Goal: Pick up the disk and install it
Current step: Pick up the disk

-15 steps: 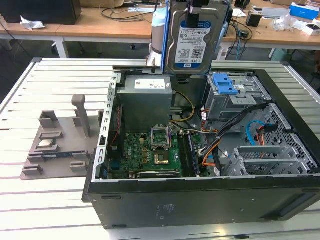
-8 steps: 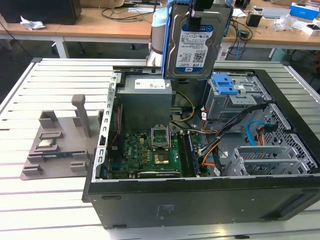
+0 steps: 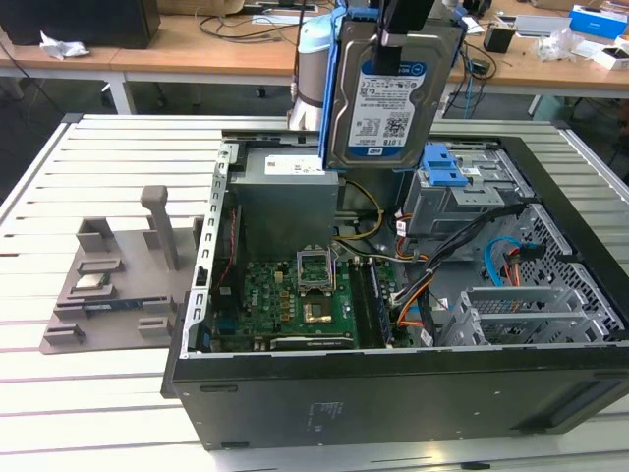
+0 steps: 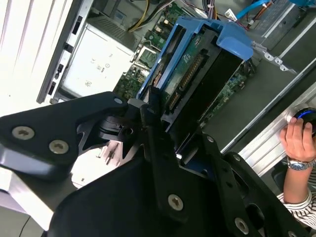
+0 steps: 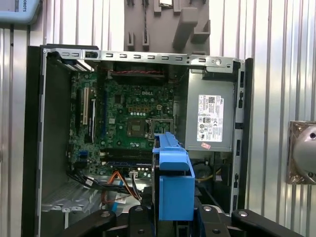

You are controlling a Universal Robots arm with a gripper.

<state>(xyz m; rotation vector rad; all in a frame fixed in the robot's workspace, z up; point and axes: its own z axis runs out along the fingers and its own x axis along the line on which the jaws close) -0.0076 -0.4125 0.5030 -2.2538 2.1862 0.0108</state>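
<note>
Disk (image 3: 393,98): we count one
Open computer case (image 3: 393,403): we count one
Grey power supply box (image 5: 210,118): one
Grey fixture (image 3: 108,285): one
Person's hand (image 4: 298,136): one

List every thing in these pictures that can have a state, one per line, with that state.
computer case: lying on its side, side panel off, interior exposed.
disk: held upright in the air above the computer case, not yet installed.
gripper: shut on the disk's upper end.
socket cover: raised open.
</note>
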